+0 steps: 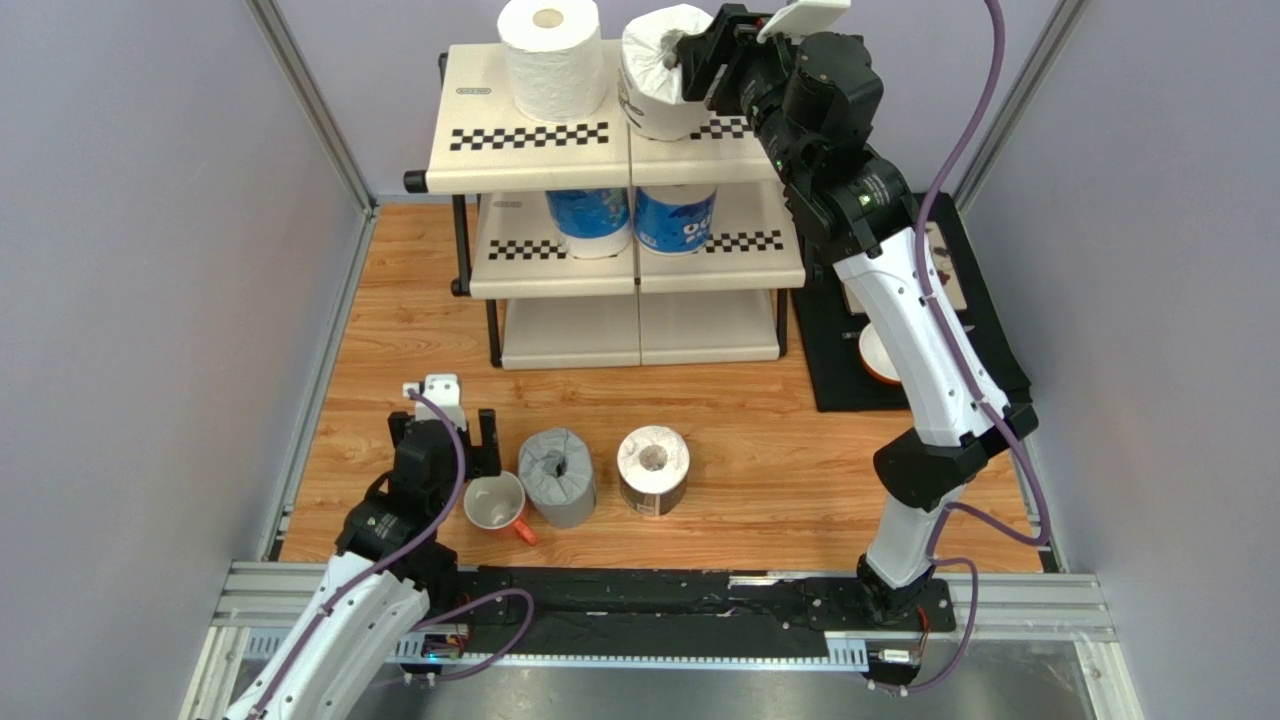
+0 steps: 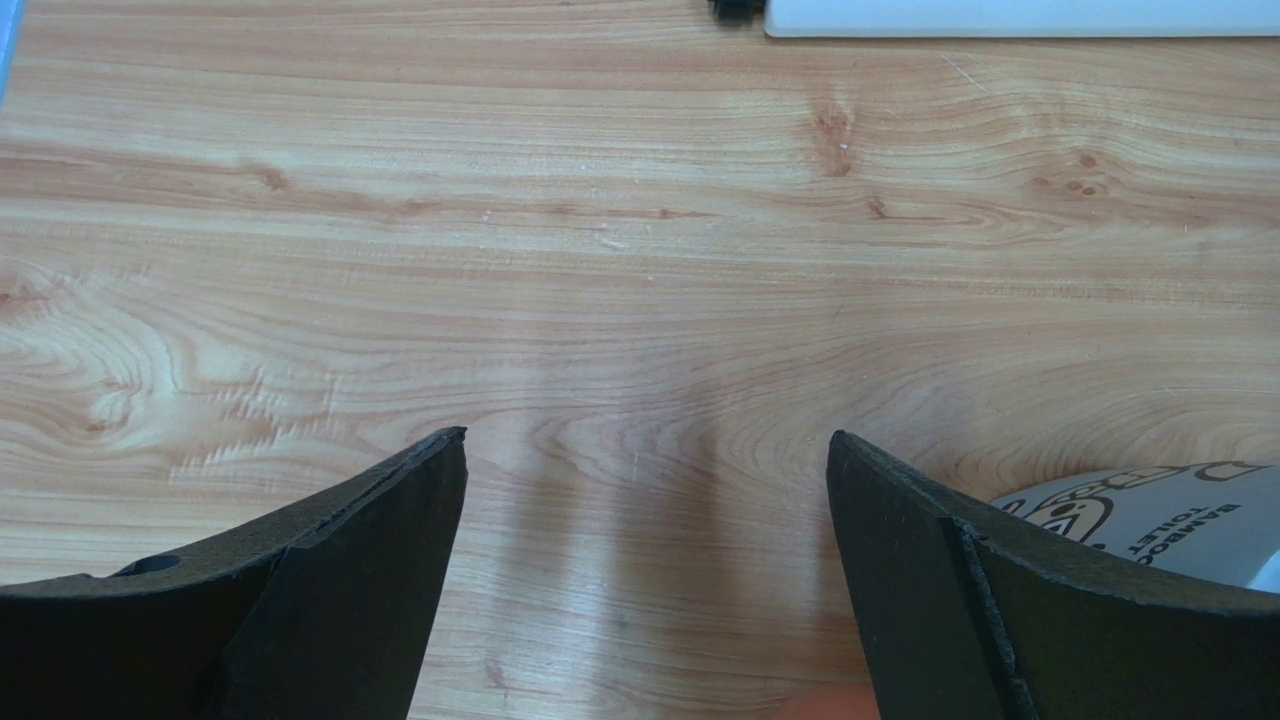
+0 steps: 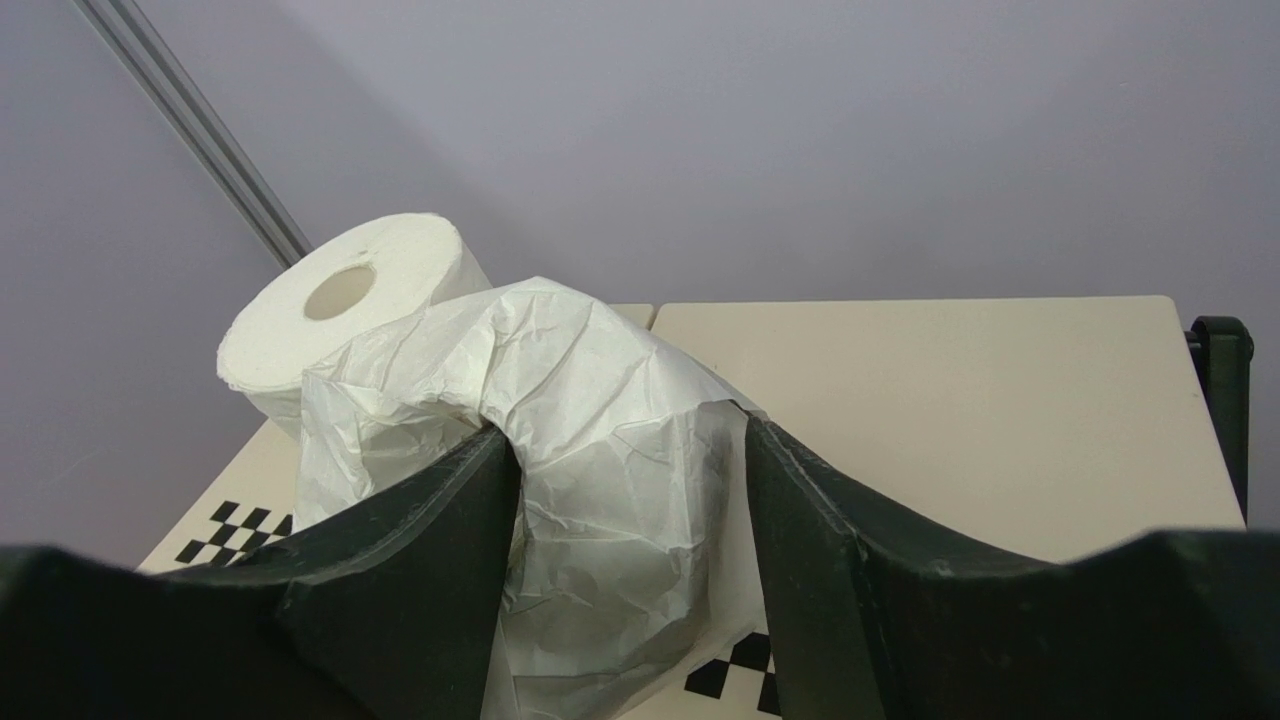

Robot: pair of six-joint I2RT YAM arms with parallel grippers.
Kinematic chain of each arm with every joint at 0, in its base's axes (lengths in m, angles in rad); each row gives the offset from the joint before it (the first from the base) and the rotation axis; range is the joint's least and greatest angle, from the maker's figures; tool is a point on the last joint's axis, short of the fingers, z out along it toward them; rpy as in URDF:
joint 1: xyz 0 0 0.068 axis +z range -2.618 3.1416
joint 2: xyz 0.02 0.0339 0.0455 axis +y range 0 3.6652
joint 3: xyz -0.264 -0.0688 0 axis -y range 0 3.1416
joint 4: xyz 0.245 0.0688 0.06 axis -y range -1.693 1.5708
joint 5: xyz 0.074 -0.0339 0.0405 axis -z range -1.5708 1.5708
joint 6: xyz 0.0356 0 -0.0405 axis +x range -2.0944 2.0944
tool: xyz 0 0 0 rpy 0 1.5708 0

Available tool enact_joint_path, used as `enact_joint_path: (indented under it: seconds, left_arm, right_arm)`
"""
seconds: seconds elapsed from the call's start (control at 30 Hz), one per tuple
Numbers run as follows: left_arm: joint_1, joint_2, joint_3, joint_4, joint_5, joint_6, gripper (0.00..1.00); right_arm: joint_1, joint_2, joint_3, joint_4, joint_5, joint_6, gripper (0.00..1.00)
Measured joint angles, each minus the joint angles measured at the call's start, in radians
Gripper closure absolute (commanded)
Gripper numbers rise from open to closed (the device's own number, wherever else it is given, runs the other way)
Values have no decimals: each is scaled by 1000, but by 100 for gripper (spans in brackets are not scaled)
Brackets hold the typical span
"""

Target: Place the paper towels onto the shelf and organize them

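Left hand [image 1: 443,431] hanging wide open, holding nothing, over wood counter [image 2: 601,225]. Mug [image 1: 493,503] sitting just to its right, grey roll [image 1: 556,477] and dark-wrapped roll [image 1: 654,470] standing farther right. Far off, right hand [image 3: 628,435] gripping crinkled white-wrapped roll [image 3: 586,360] on the top tier of the shelf [image 3: 932,405]. Plain white roll [image 3: 346,300] standing just to its left, two blue-printed rolls [image 1: 589,222] sitting one tier below.

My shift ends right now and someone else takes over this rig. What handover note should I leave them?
Left gripper: open, low over the wooden table, holding nothing.
Right gripper: shut on the wrapped white roll at the front of the top tier, beside the plain white roll; not yet released.
Done: two blue-printed rolls stand on the middle tier.
Left to do: the grey roll and dark-wrapped roll stand on the table beside a mug; both need shelving.
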Motion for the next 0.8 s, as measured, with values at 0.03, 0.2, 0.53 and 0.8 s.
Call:
enact_joint_path:
  seconds: [0.03,0.2,0.53,0.8]
  left_arm:
    - [0,0,0,0,0,0,2]
    - [0,1,0,0,0,0,2]
    - [0,1,0,1,0,0,2]
    - [0,5,0,2,0,0,2]
  right_arm:
    - [0,0,0,0,0,0,38]
    - [-3,7,2,8,-14,0,37]
    - [-19,29,5,64,-53,8,36]
    - [-36,31,5,113,-87,20,36]
